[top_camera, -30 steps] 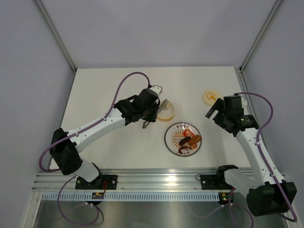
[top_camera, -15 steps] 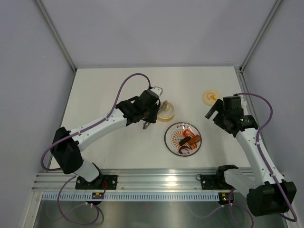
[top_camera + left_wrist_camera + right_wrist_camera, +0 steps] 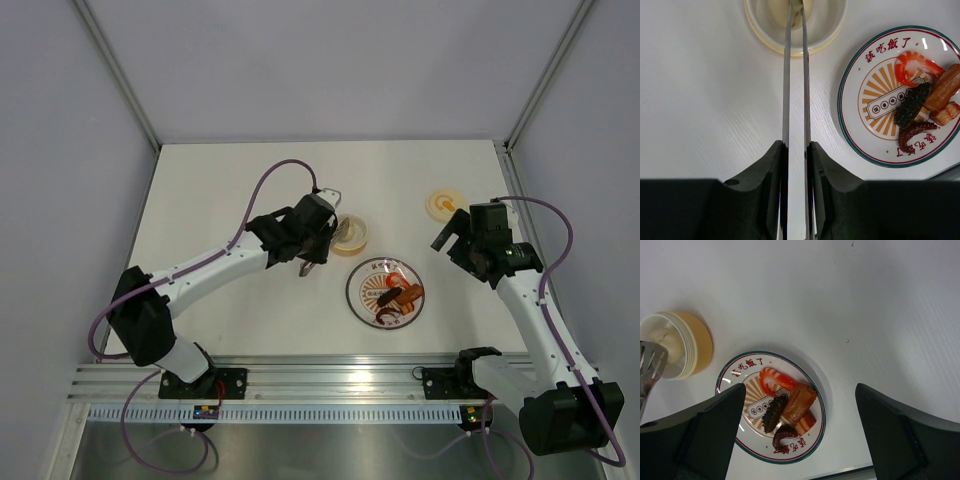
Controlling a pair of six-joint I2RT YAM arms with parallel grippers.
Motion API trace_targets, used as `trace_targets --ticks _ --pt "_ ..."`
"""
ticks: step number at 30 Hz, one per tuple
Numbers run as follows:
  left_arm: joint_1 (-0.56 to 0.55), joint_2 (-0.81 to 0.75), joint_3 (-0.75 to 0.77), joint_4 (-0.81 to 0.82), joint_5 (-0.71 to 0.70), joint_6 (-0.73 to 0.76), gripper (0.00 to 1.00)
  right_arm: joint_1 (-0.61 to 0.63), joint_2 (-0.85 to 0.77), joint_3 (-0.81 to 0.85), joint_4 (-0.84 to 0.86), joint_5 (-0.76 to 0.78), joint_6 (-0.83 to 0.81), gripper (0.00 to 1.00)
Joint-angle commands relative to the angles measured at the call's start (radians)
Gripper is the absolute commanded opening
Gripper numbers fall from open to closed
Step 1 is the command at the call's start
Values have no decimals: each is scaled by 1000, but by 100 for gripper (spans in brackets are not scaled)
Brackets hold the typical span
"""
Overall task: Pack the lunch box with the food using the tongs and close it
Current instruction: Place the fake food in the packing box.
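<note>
We take the plate (image 3: pixel 352 290) as our landmark. The left gripper (image 3: pixel 796 150) hangs beyond the plate's left side, its jaws narrowed onto the tongs (image 3: pixel 786 90) and pressing the two silver arms nearly together. The tongs' tips reach over the lunch box (image 3: pixel 360 240), which sits just beyond the plate's far-left rim. A pale cream piece (image 3: pixel 665 342) lies in the box; we cannot tell whether the tips touch it. The rest of the food (image 3: pixel 920 107), a prawn, orange-brown chunks and dark bits, lies on the plate. The lid (image 3: pixel 436 203) rests well beyond the plate's far-right rim. The right gripper (image 3: pixel 448 228) hovers between lid and plate, jaws spread wide and holding nothing.
</note>
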Motion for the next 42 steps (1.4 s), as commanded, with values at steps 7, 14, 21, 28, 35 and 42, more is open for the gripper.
trace_targets --ticks 7,14,21,28,35,42 --pt "3 20 1 69 -10 -20 15 -6 -23 -3 16 -12 4 99" --pt "5 17 4 60 -13 -18 45 -6 -23 -5 16 -14 2 99" --pt "2 -6 10 60 -5 -15 55 -6 -23 -3 16 -12 2 100" --pt "-10 -63 44 41 -7 -5 52 -6 -24 -3 16 -14 4 100" --pt "-26 -102 76 12 -16 2 46 -6 -18 -5 18 -21 7 99" --pt "-55 -176 71 -23 -31 2 33 -6 -26 -11 16 -23 5 100"
